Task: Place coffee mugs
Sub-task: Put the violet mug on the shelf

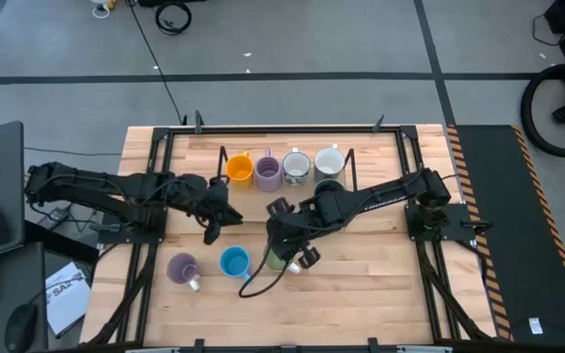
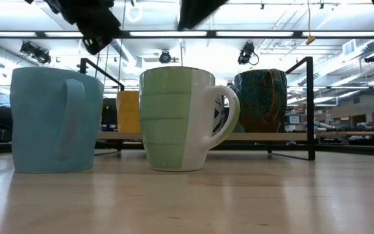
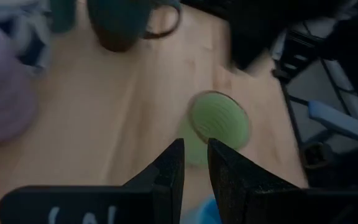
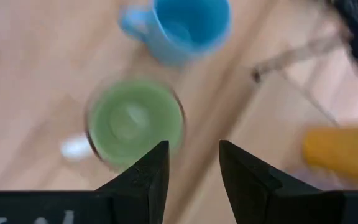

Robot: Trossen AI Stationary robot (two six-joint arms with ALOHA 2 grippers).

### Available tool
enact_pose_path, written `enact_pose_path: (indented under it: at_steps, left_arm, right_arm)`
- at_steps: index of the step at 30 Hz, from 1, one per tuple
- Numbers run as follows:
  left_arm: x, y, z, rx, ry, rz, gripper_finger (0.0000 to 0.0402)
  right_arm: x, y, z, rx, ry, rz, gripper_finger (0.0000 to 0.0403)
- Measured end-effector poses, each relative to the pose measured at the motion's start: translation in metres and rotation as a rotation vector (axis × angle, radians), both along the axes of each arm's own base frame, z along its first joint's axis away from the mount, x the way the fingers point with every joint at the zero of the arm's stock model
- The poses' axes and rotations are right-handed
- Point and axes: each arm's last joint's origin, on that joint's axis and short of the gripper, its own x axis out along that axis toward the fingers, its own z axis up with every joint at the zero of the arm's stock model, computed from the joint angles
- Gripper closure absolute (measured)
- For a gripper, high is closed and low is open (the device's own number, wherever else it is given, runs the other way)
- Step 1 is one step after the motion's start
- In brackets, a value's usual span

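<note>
The light green mug (image 4: 134,121) stands upright on its base on the table, with the bright blue mug (image 4: 182,25) beside it. My right gripper (image 4: 194,165) is open and hovers above the green mug's (image 2: 180,117) rim side without touching it. My left gripper (image 3: 196,168) is a little way off toward the left, above the table, open by a narrow gap and empty. The lavender mug (image 1: 182,268) stands left of the blue mug (image 1: 234,262). Orange (image 1: 240,170), purple (image 1: 268,174), white patterned (image 1: 296,167) and pale white (image 1: 329,162) mugs stand in a row in the black wire frame, with the dark mug (image 1: 330,186) just in front.
A black wire frame (image 2: 310,107) borders the far half of the table and holds the row of mugs. A black cable (image 1: 253,284) loops from my right arm above the table near the green mug. Bare wood lies along the near edge and at the table's right.
</note>
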Motion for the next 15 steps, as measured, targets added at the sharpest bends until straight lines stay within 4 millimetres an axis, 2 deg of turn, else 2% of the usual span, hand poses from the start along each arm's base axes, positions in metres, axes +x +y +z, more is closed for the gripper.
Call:
enact_pose_path:
  at_steps: [8,12,15]
  left_arm:
    - [0.007,-0.029,-0.013,-0.067,0.092,-0.033,0.0326]
    - [0.012,-0.041,-0.009,-0.057,0.208,-0.037,0.0337]
    - [0.02,-0.05,0.005,-0.011,0.248,-0.037,0.0345]
  right_arm:
    - [-0.029,-0.024,0.017,-0.096,0.078,-0.258,0.0261]
    - [-0.05,-0.032,0.031,-0.111,0.023,-0.35,0.027]
    - [-0.064,-0.033,0.037,-0.076,-0.035,-0.383,0.0274]
